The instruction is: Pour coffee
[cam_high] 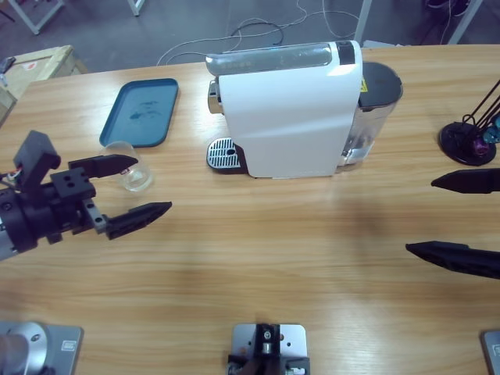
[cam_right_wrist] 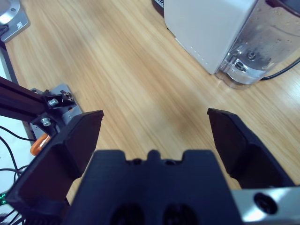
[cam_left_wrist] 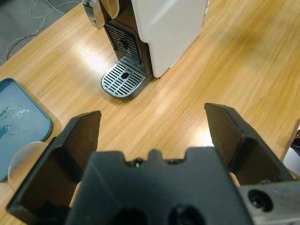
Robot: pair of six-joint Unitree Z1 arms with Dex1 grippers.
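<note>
Black left gripper (cam_high: 137,187), jaws spread and empty, sits just beside the small clear plastic cup (cam_high: 127,165) near the teal tray (cam_high: 143,110). The cup looks light, thin-walled and easily crushed or tipped; grasp mid-wall, gently. White coffee machine (cam_high: 289,109) with its metal drip grille (cam_high: 223,153) stands beyond. Right gripper (cam_high: 457,219): spread, empty, well apart.

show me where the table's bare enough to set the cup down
Widest bare wood lies in front of the coffee machine, between the left tool and right tool. The blue tray also looks bare. It is crowded where the clear cup sits by the left tool.
</note>
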